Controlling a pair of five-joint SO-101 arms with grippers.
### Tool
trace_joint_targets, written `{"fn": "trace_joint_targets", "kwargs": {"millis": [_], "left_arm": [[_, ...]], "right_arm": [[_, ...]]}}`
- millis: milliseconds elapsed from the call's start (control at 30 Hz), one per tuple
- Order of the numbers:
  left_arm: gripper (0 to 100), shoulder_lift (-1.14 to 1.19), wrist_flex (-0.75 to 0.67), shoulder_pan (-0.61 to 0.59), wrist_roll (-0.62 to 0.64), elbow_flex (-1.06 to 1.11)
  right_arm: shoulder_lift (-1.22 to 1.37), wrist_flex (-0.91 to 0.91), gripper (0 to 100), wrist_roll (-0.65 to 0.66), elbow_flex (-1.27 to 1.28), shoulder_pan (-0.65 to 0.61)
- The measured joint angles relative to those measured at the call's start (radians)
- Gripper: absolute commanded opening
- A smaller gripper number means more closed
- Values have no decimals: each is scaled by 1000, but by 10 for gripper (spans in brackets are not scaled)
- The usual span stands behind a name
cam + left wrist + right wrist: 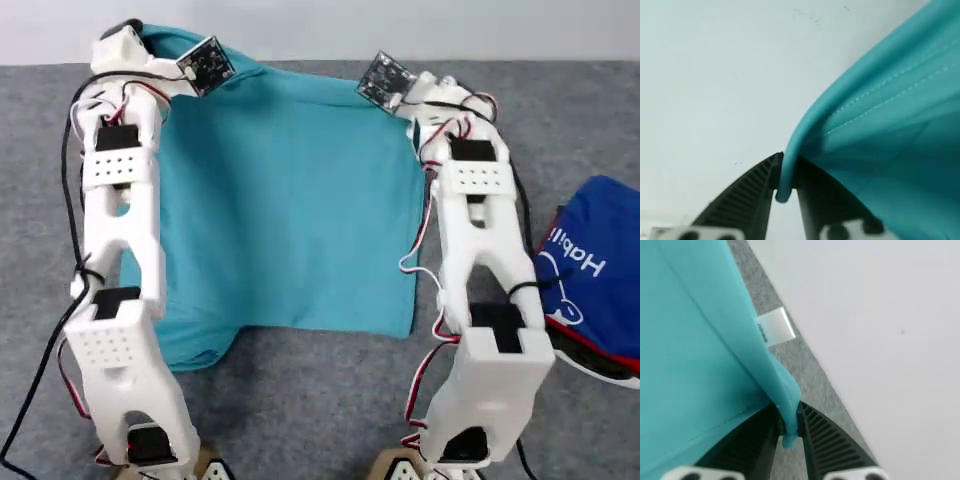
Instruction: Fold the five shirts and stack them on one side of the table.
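Observation:
A teal shirt (285, 215) lies spread between the two arms on the grey table (330, 400), its far edge raised at the back. My left gripper (785, 180) is shut on the shirt's hem (790, 145) at the far left corner. At the far right corner my right gripper (789, 422) is shut on the shirt's edge (785, 390), close to a small white label (774, 327). In the high view the left arm's head (150, 60) and the right arm's head (420, 90) sit over those two corners. A sleeve (195, 350) sticks out at the near left.
A blue shirt with white print lies folded on top of a stack of other shirts at the table's right edge. A white wall (400, 30) runs right behind the table's far edge. Bare grey table shows in front of the teal shirt.

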Motion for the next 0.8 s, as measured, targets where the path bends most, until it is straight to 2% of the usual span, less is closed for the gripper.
{"fn": "trace_joint_targets", "kwargs": {"millis": [167, 267, 567, 800], "left_arm": [[5, 8, 153, 0, -26, -49], [5, 8, 296, 0, -57, -49], [5, -135, 902, -2, -64, -51], [5, -233, 1297, -3, -143, -52]], "right_arm": [[6, 117, 11, 0, -38, -29], [6, 230, 11, -17, -38, -34], [-101, 701, 11, -71, -38, -80], [-175, 974, 11, -127, -38, -91]]}}
